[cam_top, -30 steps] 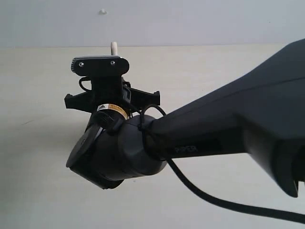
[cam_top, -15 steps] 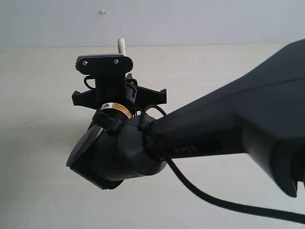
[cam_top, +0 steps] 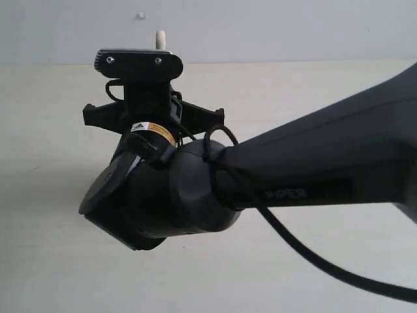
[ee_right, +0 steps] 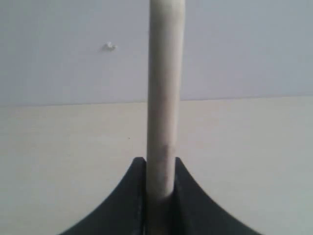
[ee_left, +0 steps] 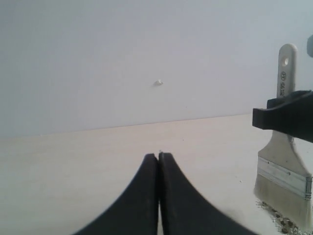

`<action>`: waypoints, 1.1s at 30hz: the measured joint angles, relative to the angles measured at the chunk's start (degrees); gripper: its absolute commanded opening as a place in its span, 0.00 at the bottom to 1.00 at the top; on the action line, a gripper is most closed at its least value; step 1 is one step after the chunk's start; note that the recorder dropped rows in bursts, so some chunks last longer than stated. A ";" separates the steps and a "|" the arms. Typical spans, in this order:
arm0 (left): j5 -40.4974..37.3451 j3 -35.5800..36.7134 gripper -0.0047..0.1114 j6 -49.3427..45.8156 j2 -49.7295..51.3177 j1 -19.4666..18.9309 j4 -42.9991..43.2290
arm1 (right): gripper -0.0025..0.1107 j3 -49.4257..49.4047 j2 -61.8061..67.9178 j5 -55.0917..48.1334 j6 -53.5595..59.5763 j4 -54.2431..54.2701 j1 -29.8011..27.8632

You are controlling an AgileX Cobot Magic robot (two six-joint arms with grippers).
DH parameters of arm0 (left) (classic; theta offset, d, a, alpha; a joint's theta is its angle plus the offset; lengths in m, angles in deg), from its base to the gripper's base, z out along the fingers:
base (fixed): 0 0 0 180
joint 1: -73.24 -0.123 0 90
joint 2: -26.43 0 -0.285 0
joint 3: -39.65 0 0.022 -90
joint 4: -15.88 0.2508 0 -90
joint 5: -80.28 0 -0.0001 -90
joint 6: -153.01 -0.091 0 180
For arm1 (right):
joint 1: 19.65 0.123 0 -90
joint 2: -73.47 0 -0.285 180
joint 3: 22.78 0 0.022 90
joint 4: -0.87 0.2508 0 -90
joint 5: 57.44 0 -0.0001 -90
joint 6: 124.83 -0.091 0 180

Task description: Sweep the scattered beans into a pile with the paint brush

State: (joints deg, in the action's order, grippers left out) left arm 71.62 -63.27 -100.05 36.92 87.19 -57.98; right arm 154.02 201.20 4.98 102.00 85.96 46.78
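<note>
Soft, even light washes my table (cam_top: pixel 52 261) and wall (cam_top: pixel 260 26) pale; my arm (cam_top: pixel 313 176) reads nearly black. My paint brush (ee_right: pixel 165 98) blurs up close; faint exterior shadow (cam_top: pixel 39 167) at nine o'clock.

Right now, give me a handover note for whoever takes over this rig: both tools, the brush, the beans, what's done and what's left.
Left tool: shut, empty, beside the brush.
Right tool: shut on the brush, upright, bristles down at the table.
Beans: a few show by the bristles in the left wrist view; the arm blocks the exterior view.
Done: brush in hand, at the beans.
Left: the sweeping; no pile in view.
</note>
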 measured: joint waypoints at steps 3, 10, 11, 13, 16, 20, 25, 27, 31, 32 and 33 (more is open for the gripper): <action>0.00 0.00 0.04 0.00 0.00 0.00 0.00 | 0.02 0.00 -1.18 0.23 2.85 1.17 0.01; 0.00 0.00 0.04 0.00 0.00 0.00 0.00 | 0.02 0.00 -1.66 5.18 15.98 4.56 0.11; 0.00 0.00 0.04 0.00 0.00 0.00 0.00 | 0.02 0.00 -1.76 5.74 17.91 5.51 0.11; 0.00 0.00 0.04 0.00 0.00 0.00 0.00 | 0.02 -0.24 -1.88 6.17 20.87 6.63 0.11; 0.00 0.00 0.04 0.00 0.00 0.00 0.00 | 0.02 -2.27 -1.88 6.39 22.31 6.96 0.11; 0.00 0.00 0.04 0.00 0.00 0.00 0.00 | 0.02 -5.80 -1.88 6.48 21.01 7.92 0.11; 0.00 0.00 0.04 0.00 0.00 0.00 0.00 | 0.02 -10.00 -1.66 6.48 17.64 8.53 0.11; 0.00 0.00 0.04 0.00 0.00 0.00 0.00 | 0.02 -11.22 -1.66 6.60 16.56 8.53 0.11; 0.00 0.00 0.04 0.00 0.00 0.00 0.00 | 0.02 -12.34 -1.66 6.60 14.83 8.00 0.11; 0.00 0.00 0.04 0.00 0.00 0.00 0.00 | 0.02 -12.34 -1.66 6.60 14.77 7.65 0.11; 0.00 0.00 0.04 0.00 0.00 0.00 0.00 | 0.02 -12.34 -1.66 6.71 14.67 7.21 0.11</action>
State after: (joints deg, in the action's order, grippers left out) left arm 71.62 -63.27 -100.05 36.92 87.19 -57.98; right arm 141.68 199.54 11.69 116.67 93.16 46.89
